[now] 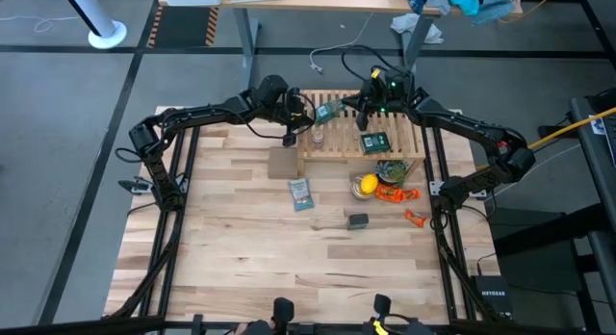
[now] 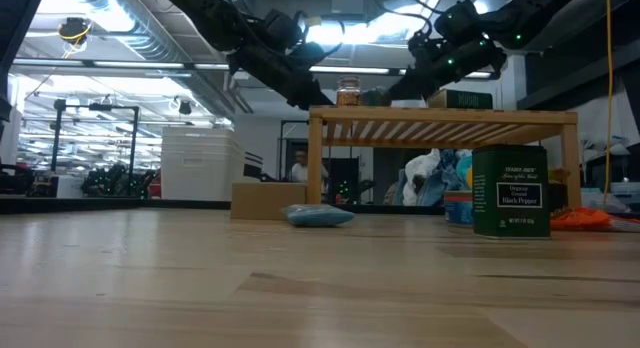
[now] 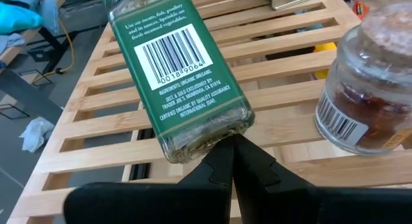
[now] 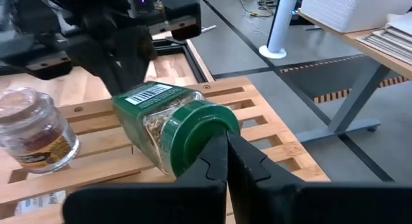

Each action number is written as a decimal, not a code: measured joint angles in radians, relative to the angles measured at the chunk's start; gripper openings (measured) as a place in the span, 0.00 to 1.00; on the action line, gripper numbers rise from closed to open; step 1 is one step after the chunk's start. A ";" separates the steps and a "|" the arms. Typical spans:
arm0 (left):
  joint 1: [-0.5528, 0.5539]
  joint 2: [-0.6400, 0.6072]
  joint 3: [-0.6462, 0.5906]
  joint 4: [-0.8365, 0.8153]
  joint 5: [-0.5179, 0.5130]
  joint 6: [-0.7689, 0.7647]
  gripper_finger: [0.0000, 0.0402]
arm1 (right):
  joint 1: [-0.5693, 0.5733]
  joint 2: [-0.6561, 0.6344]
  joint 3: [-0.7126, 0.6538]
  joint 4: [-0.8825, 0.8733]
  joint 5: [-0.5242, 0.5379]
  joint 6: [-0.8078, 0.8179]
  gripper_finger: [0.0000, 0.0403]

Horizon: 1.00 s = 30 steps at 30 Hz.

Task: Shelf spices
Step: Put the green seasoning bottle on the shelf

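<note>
Both grippers, left gripper [image 3: 232,161] and right gripper [image 4: 226,161], pressed together, bracket the green spice bottle [image 3: 174,76] tilted on the wooden shelf [image 3: 96,121]; righting it likely needs gentle, balanced nudges from both ends.

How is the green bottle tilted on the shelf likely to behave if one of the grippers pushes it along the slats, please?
The green bottle is tilted on the shelf, cap end raised, so it could topple. Its flat label face suggests squarish sides, so it would probably slide rather than roll. It looks like hard glass, likely slippery against closed fingertips, and could catch at the gaps between slats.
</note>
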 joint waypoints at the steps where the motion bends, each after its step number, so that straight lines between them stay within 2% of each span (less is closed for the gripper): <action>1: 0.000 0.000 0.000 0.000 -0.001 0.000 0.00 | 0.000 0.000 0.000 0.001 -0.008 0.000 0.00; 11: 0.002 0.000 0.000 -0.001 -0.005 0.035 0.00 | 0.025 -0.002 0.002 0.036 -0.019 0.001 0.00; 18: 0.007 0.000 0.000 -0.025 -0.127 0.031 0.00 | 0.077 -0.002 0.021 0.088 -0.045 0.000 0.00; 30: 0.008 0.006 -0.002 -0.017 -0.120 0.027 0.00 | 0.123 0.020 0.100 0.038 -0.021 -0.004 0.00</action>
